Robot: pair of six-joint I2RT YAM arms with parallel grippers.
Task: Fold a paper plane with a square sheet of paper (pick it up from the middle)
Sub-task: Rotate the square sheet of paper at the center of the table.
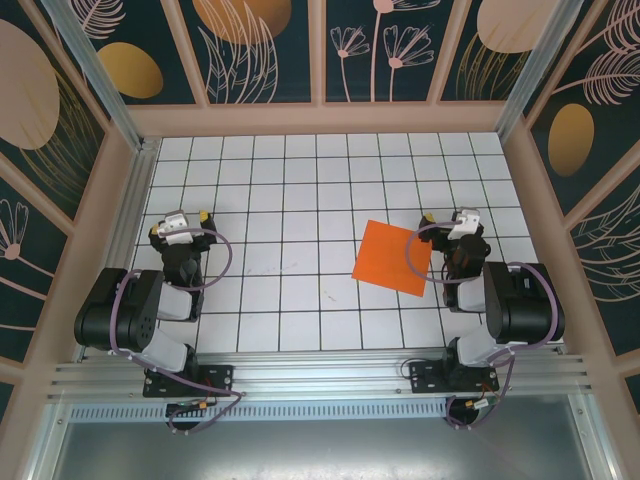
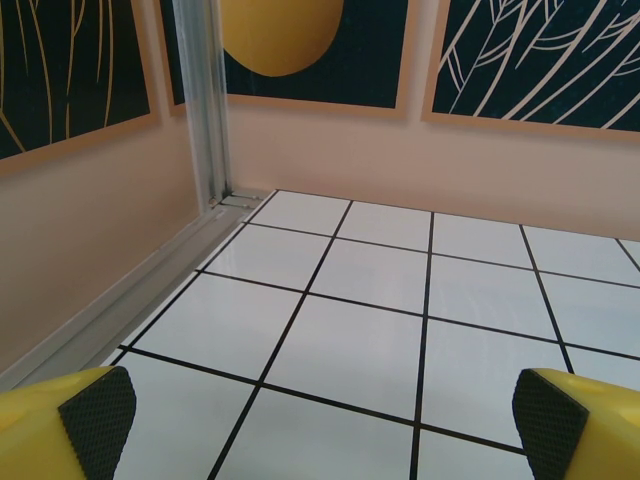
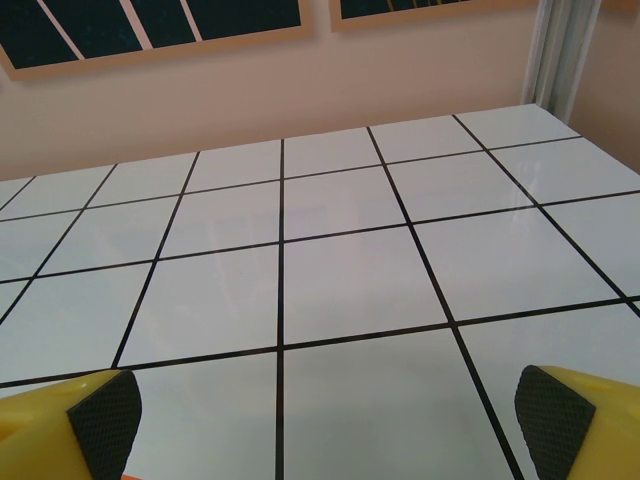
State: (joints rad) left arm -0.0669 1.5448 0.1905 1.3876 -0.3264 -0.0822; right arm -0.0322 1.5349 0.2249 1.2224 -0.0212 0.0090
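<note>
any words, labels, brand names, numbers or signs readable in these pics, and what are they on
No text can be read in any of the views.
square sheet of paper: plain orange, no print.
wall panels: painted leaves and flowers, no lettering.
tiled table: black grid lines, no numbers.
black arm housings: any label there is too small to tell.

Square sheet of paper (image 1: 390,256) lies flat on tiled table (image 1: 300,180), right of centre, turned askew to the grid lines. Right gripper (image 1: 460,224) just right of the sheet's right corner. Left gripper (image 1: 180,226) over the table's left side, well apart from the sheet, near left wall (image 1: 90,260). Both arms mounted on rail (image 1: 320,378) along the near edge. Back wall (image 1: 320,118) behind the table.
</note>
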